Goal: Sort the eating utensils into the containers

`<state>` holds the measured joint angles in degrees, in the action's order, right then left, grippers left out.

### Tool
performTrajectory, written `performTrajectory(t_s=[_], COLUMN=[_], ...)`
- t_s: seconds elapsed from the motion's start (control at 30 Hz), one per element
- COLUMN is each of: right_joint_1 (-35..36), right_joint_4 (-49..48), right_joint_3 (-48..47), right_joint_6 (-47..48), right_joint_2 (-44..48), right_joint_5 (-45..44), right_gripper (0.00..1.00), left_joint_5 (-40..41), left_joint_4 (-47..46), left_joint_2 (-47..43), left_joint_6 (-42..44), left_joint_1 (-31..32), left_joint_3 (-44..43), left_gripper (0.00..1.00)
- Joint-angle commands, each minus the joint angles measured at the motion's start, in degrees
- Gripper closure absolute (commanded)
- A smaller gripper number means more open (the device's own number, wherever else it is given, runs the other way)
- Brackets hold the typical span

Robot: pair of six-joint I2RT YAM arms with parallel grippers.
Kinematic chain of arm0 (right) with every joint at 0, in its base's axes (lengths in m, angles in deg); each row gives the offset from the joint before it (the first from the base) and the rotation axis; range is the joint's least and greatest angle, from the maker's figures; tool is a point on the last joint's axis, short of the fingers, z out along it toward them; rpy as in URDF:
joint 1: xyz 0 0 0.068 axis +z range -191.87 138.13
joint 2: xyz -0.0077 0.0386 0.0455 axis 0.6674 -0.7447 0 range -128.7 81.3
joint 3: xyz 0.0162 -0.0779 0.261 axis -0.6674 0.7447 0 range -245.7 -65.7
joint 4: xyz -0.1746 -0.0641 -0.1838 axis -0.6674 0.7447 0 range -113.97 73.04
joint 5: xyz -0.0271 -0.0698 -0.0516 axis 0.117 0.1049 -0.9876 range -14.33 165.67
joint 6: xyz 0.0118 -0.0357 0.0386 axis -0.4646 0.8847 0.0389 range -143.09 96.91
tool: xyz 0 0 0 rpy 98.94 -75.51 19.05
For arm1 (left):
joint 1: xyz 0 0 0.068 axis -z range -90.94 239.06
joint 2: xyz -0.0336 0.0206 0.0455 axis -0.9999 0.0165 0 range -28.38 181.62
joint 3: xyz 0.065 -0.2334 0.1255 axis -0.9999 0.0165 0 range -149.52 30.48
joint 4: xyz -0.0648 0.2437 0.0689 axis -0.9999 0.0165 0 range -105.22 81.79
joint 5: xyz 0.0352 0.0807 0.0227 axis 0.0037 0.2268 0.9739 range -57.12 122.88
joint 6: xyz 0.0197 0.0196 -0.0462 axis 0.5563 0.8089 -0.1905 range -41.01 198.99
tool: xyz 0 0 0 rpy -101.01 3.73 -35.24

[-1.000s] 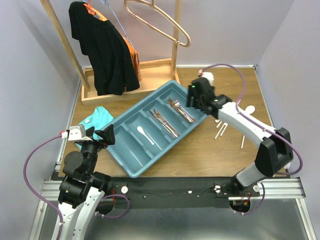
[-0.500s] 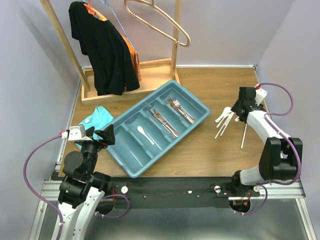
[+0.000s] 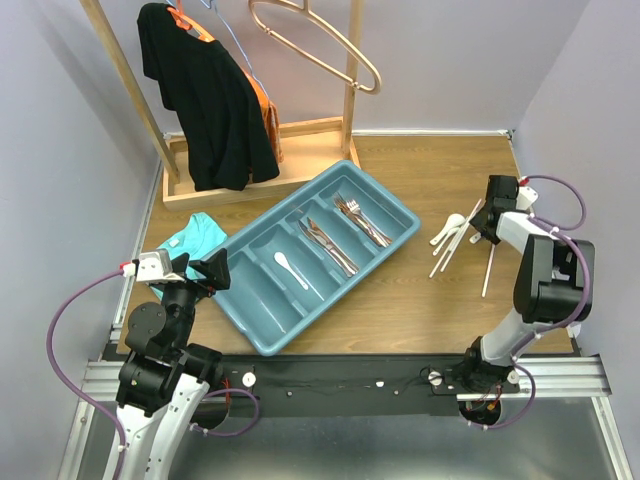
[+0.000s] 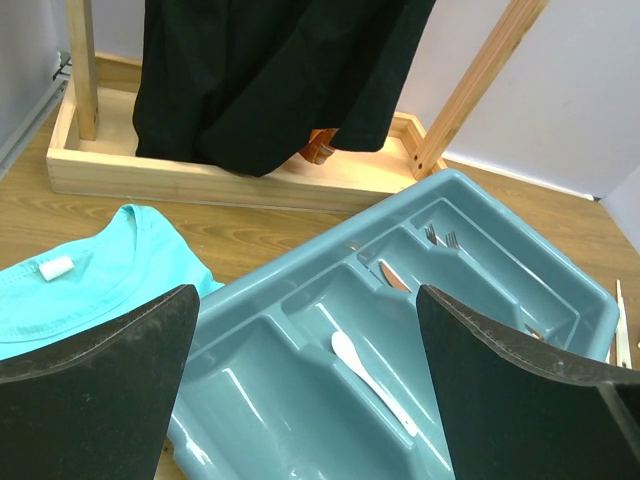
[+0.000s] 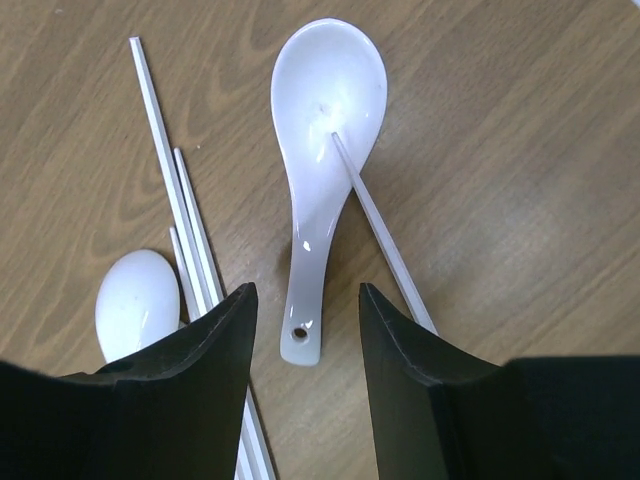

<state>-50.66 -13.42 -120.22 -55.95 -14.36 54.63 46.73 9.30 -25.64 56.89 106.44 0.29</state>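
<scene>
Left gripper at the near left table edge, jaws wide, nothing between. It faces the teal tray, diagonal mid-table, with 1 white spoon in 1 compartment, silver knives in the next and silver forks in the farthest, those counts unclear. Right of the tray on bare wood are 2 loose spoons and at least 4 pale chopsticks, 1 lying across a spoon bowl. Right gripper is over that spoon's handle, jaws part open, gripping nothing.

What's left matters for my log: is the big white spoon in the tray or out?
Out. The white spoon lies on the wooden table, a chopstick across its bowl, beneath the open right end effector.
</scene>
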Motion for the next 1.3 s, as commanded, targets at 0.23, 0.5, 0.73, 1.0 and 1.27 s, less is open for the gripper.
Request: performTrajectory(t_s=[0.23,0.5,0.73,1.0,1.27], right_joint_1=[-2.1,-2.5,-2.5,-2.4,5.6], right_joint_4=[-3.1,-3.4,-8.8,-12.4,-10.6], right_joint_3=[-2.8,-4.0,-4.1,-4.3,-4.5], right_joint_6=[-3.0,-2.6,1.3,4.9,10.9], right_joint_2=[-7.0,-8.0,-3.6,2.0,8.2], right_joint_5=[2.6,2.1,8.2,17.5,26.7], right_gripper=[0.62,0.86,0.97,0.99,0.99], left_joint_5=[-0.7,-0.8,-0.9,-1.2,-1.2], left_joint_4=[-0.8,-0.8,-0.8,-0.9,-0.8], left_joint_2=[0.2,0.5,0.6,0.6,0.9], left_joint_6=[0.9,1.0,0.9,1.0,0.9], left_joint_1=[0.1,0.1,0.1,0.1,0.1], left_joint_3=[0.0,0.0,0.0,0.0,0.0], left_gripper=[0.01,0.01,0.01,0.01,0.01])
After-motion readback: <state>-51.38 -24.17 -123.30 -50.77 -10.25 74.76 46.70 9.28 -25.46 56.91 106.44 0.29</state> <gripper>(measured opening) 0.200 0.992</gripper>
